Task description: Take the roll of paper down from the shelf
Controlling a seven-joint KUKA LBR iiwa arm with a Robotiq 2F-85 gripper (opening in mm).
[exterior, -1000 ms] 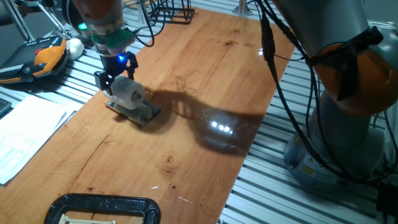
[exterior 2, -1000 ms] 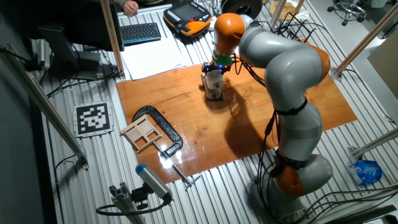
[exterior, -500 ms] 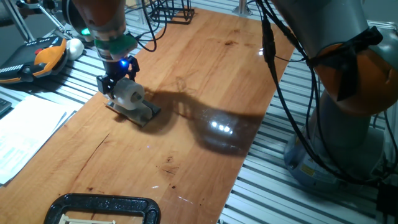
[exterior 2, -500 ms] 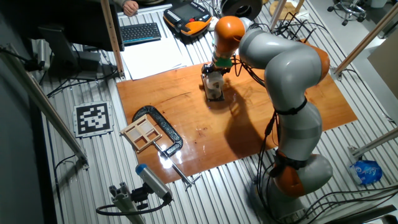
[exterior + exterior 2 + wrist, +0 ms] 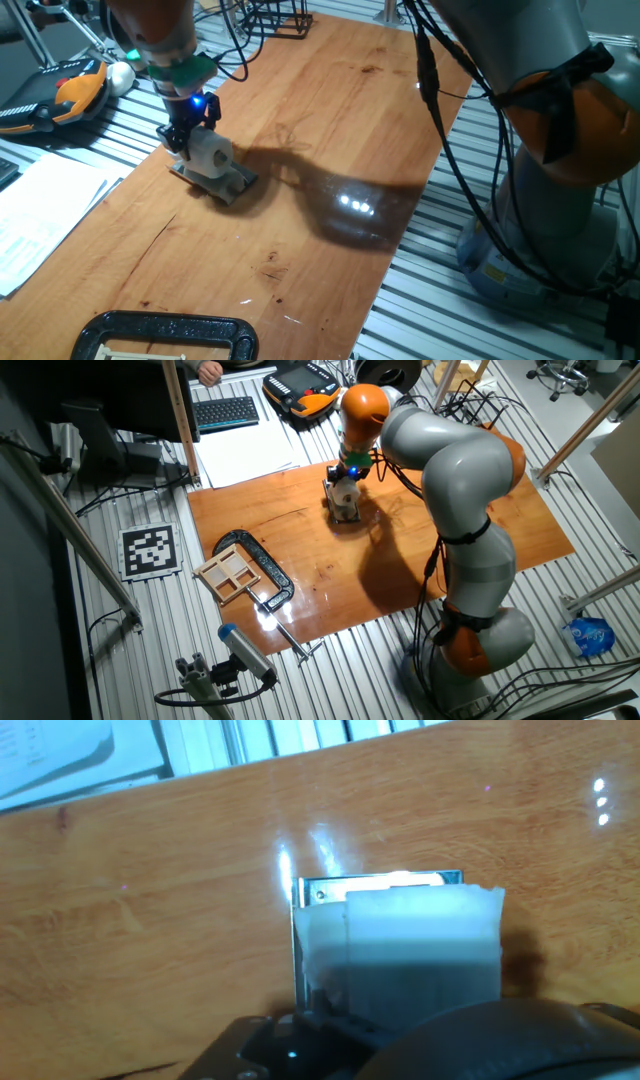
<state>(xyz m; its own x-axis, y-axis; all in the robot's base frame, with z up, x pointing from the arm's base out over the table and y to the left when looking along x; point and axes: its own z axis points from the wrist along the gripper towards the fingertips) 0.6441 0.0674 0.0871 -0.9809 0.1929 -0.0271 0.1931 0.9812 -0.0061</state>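
The gripper (image 5: 186,138) is down at the roll of paper (image 5: 208,151) now, fingers reaching onto the end of the roll farthest from the fixed camera — the roll lies on its side on the shelf (image 5: 215,180), which sits on the wooden table (image 5: 330,130). From the other fixed view the gripper (image 5: 345,478) stands right over the roll of paper (image 5: 345,498), with the shelf (image 5: 346,514) just beneath it. Are the fingers closed on the paper? I cannot tell; in both fixed views the fingertips merge with the roll, and the hand view shows only dark housing at the bottom edge.

The hand view does show the roll of paper (image 5: 405,945) filling the space straight ahead of the fingers, with the shelf (image 5: 330,888) showing as a bright metal edge beyond and to one side of it.

How to do this well, in my judgement: the paper is soft, so the squeeze should be firm enough to hold yet not crush the roll flat. The fingers should straddle the roll's body and stay clear of the metal plate under them — catching the shelf would drag it along. Then a straight lift up off the plate before any sideways travel, and a gentle set-down on bare wood just beside the fingers' present spot.
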